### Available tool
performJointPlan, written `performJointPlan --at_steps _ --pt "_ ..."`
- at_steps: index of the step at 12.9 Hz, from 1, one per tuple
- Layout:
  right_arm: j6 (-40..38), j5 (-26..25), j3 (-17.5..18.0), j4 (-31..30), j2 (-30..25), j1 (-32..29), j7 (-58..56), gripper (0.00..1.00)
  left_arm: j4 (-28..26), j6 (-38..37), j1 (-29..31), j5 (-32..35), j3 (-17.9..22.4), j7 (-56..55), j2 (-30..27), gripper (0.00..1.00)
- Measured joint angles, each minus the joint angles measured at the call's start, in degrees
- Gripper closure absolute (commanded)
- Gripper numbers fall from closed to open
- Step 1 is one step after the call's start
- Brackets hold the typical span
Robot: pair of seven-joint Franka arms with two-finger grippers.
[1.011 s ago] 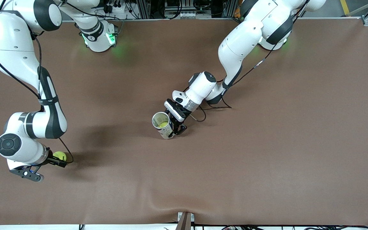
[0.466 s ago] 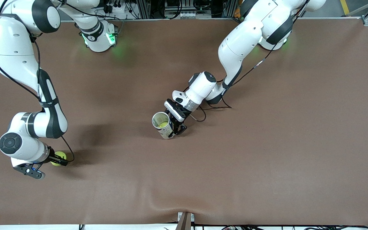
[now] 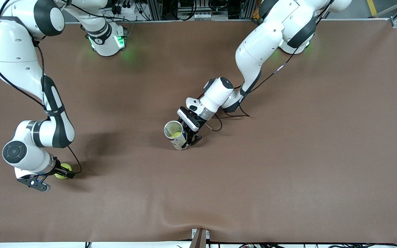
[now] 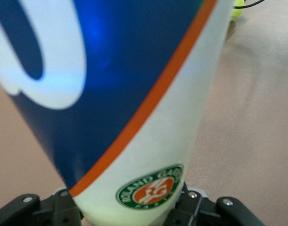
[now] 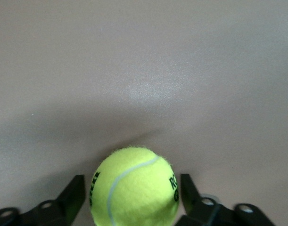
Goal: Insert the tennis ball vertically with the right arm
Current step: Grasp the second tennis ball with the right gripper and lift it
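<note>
Right wrist view shows the right tool (image 5: 134, 200) apart around the tennis ball (image 5: 134, 186), ungripped; left tool (image 3: 189, 132) clamps the can (image 3: 175, 134). Lifting and inserting remain.

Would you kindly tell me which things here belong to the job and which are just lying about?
Job:
- tennis ball on the table, between the right gripper's fingers
- can, upright, clamped by the left gripper, a ball already inside

Lying about:
- nothing loose; only the brown table and cables along its edge
</note>
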Motion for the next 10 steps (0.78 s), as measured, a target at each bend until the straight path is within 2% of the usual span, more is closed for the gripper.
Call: performJointPlan --at_steps 1,5,8,10 --pt "0.01 0.01 0.00 0.01 -0.01 0.00 0.00 0.47 0.00 0.00 0.00 0.00 0.00 0.00 0.00 0.32" --pt "-1.26 0.26 0.91 0.26 -0.40 0.00 -0.05 0.48 0.00 0.00 0.00 0.00 0.00 0.00 0.00 0.32" --pt "-11.07 0.82 5.24 1.95 -4.44 0.19 0.87 0.49 -0.01 0.00 0.01 0.00 -0.01 0.00 0.00 0.32" --pt "-18.57 3.75 8.39 2.71 -9.73 0.51 1.97 0.49 -0.02 0.00 0.02 0.00 -0.01 0.00 0.00 0.32"
